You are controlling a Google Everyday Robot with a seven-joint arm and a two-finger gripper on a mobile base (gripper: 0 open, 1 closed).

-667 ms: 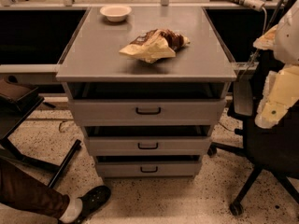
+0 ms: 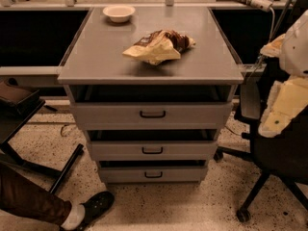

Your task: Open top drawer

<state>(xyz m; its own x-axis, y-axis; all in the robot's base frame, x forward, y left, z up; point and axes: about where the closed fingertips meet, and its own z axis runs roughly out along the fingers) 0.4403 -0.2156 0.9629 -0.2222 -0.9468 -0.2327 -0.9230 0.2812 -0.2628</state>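
Off the table's right edge hangs the gripper, open or shut I cannot tell, before a chair. Mid-table lies a snack bag, print unreadable; under the front edge, the top drawer.

The top drawer is grey and the widest of three, with a small black handle at its centre. A dark gap shows above its front. The claw hangs at the right, apart from it.

The gripper hangs at the right edge beside the cabinet, and the arm above it is cut off by that edge. The top drawer keeps its inside dark under the tabletop. A trouser leg runs out of the lower-left corner. The snack bag has print too blurred to read.
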